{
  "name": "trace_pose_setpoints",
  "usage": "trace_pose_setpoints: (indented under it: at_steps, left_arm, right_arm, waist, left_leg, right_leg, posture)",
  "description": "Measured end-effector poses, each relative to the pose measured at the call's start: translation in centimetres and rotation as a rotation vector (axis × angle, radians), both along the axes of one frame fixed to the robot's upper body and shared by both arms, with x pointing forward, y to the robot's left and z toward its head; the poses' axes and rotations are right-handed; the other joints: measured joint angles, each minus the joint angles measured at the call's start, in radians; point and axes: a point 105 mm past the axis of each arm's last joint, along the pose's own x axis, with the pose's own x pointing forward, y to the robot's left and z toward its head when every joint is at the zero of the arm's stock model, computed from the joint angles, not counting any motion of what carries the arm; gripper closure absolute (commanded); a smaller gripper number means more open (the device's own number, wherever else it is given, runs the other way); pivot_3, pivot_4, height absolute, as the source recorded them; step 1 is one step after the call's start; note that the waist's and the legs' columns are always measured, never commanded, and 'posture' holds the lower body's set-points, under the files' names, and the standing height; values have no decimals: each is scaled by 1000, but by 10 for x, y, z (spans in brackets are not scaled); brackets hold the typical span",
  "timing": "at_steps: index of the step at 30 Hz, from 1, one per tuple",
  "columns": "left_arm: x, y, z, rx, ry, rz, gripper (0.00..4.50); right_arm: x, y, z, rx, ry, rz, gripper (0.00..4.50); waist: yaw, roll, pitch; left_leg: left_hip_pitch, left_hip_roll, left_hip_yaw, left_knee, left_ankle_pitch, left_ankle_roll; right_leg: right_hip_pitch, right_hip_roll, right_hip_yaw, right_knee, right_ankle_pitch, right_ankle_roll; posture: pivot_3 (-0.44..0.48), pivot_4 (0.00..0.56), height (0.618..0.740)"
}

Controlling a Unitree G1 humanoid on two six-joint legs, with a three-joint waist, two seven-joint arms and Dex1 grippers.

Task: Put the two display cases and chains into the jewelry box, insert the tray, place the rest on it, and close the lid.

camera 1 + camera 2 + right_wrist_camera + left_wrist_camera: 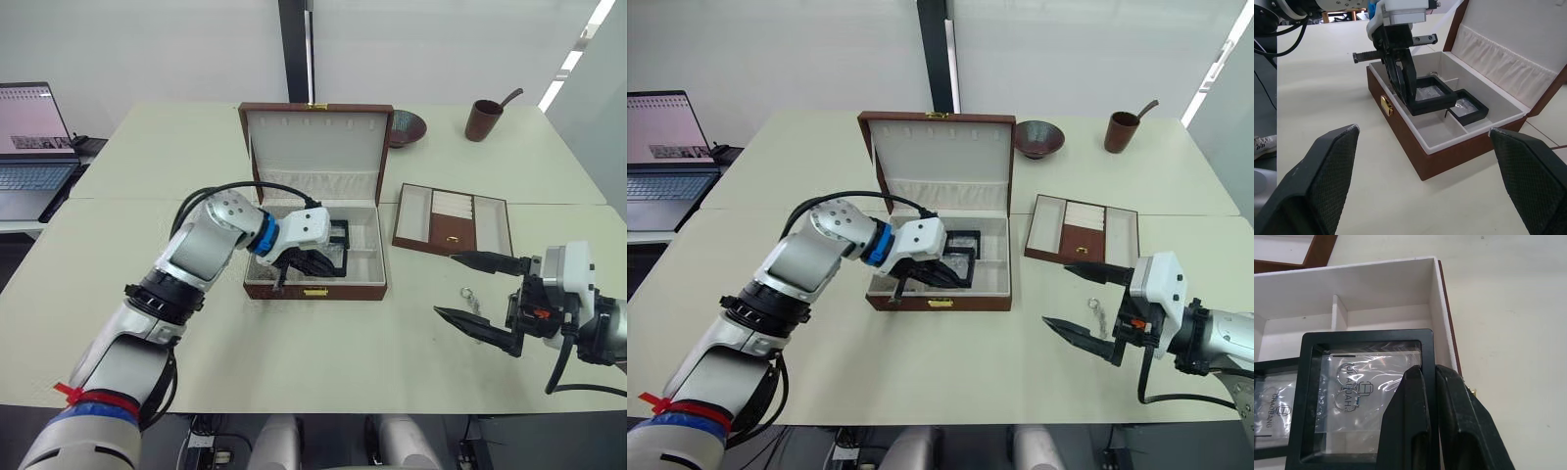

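Observation:
The jewelry box [313, 290] stands mid-table with its lid [313, 147] upright and open. My left gripper [306, 261] reaches down into the box, shut on the edge of one black-framed display case [1430, 95], which sits slightly tilted over the cream compartments. The second display case [1467, 108] lies beside it inside the box. The brown tray [453, 220] rests on the table to the right of the box. A thin silvery chain [470, 297] lies in front of the tray. My right gripper [447, 284] hovers open well above the table, holding nothing.
A dark bowl [407, 125] and a brown cup [483, 119] with a spoon stand at the back right. A laptop [29, 147] sits on a side table at far left.

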Motion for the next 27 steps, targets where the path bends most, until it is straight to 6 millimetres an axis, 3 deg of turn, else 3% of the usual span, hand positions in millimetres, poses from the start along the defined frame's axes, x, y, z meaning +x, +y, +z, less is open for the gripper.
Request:
trace_pose_setpoints:
  at_steps: [27]
  left_arm:
    - [-1, -3, -4, -16, 61, 26, 4470]
  right_arm:
    - [3, 2, -4, 0, 3, -16, 0]
  waist:
    - [0, 0, 0]
  left_leg:
    - [0, 0, 0, 0, 0, 0]
  right_leg:
    - [0, 0, 0, 0, 0, 0]
  posture:
    - [0, 150, 740]
